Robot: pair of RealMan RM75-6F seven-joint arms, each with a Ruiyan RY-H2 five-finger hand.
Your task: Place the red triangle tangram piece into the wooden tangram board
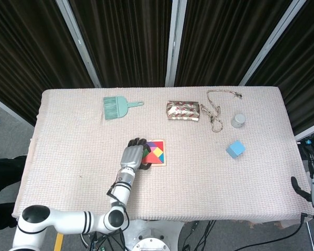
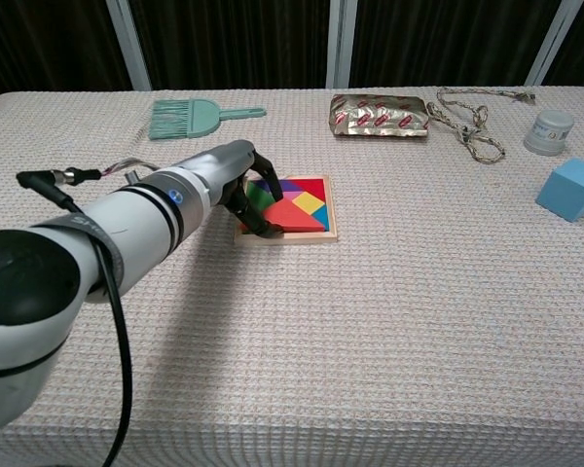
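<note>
The wooden tangram board [image 2: 294, 236] lies at the table's middle, filled with coloured pieces; it also shows in the head view [image 1: 164, 153]. The red triangle [image 2: 292, 217] lies flat in the board's near-left part, most of it showing in the head view [image 1: 153, 159]. My left hand [image 2: 236, 181] reaches in from the left, and its dark fingertips [image 2: 258, 216] curl over the board's left edge onto the triangle and hide that edge. From above, the left hand [image 1: 133, 155] covers the board's left side. My right hand [image 1: 313, 191] hangs off the table's front right corner, its fingers unclear.
A teal brush [image 2: 180, 119] lies at the back left. A silver foil pouch [image 2: 380, 115] and a looped cord [image 2: 467, 122] sit at the back middle. A small grey jar [image 2: 549, 131] and a blue cube [image 2: 570, 189] stand at the right.
</note>
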